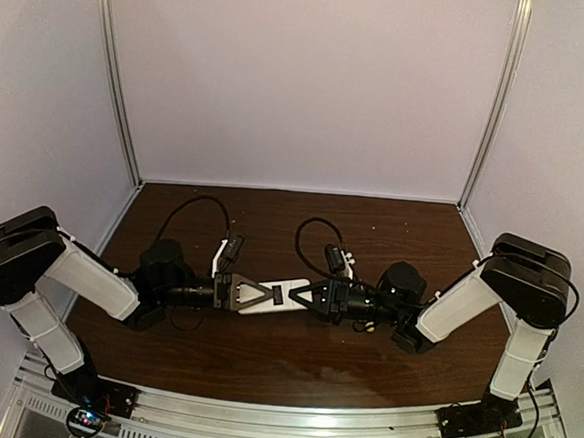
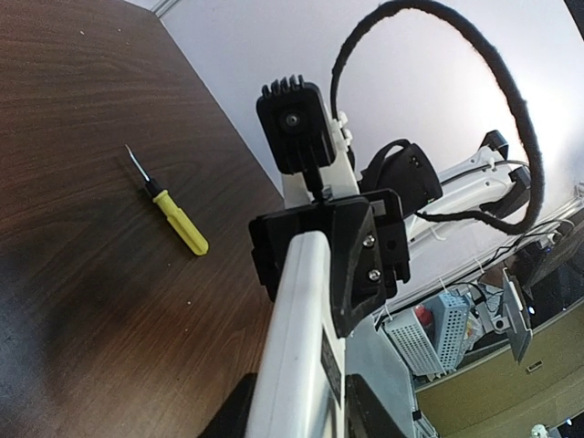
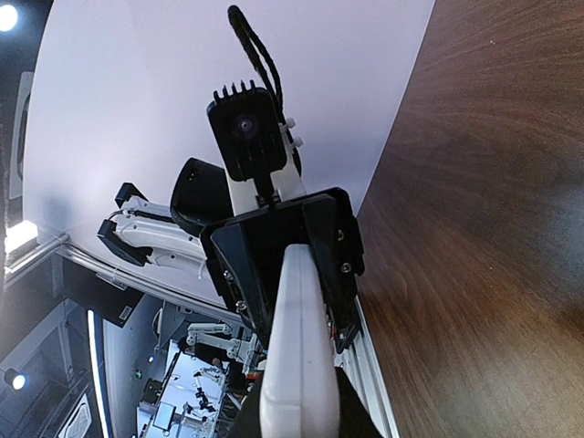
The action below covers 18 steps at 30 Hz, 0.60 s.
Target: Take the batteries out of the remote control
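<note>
1. Fingers point(image 2: 358, 265) of the right gripper point(image 1: 300, 296) were pressed against both sides of one end of the remote control point(image 2: 301, 347), pinching it.
2. Fingers point(image 3: 333, 246) of the left gripper point(image 1: 267, 295) flanked the opposite end of the same remote control. Whether they squeezed it or stood just off its sides could not be told.
3. The remote control was in the air above the middle of the table point(image 1: 291, 369). It lay roughly level, stretched left to right between the two grippers, which faced each other tip to tip.
4. In the top view the dark fingers covered much of the white body, leaving only parts of it showing.
5. Each wrist view looked along the white bar toward the opposing gripper and the black camera mounted above it.
6. A yellow-handled screwdriver point(image 2: 178, 219) lay flat on the dark wood-grain table. It was well apart from the remote control and to its left in the left wrist view.
</note>
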Each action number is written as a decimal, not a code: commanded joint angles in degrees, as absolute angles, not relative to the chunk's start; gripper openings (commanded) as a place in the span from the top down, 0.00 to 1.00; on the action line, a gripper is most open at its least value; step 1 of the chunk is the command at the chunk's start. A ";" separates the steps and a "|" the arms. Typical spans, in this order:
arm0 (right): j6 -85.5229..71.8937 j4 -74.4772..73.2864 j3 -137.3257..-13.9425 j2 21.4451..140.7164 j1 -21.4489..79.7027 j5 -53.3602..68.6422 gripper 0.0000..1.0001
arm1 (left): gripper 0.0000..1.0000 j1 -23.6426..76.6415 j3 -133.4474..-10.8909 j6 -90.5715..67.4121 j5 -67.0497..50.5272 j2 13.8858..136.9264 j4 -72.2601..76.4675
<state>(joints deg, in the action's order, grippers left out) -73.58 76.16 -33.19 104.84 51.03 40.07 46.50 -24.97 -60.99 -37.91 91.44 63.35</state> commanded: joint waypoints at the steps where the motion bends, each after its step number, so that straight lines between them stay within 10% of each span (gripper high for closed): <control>1: -73.75 90.71 -34.39 106.31 51.28 39.38 1.00 | 0.67 47.54 -26.62 -61.52 -39.02 91.93 67.50; 18: -72.43 92.12 -34.34 107.50 51.13 38.59 1.00 | 0.59 48.76 -27.52 -62.05 -40.17 91.79 65.95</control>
<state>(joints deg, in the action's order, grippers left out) -73.67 77.97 -33.78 106.85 51.05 40.16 47.44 -25.82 -61.69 -38.15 91.74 62.48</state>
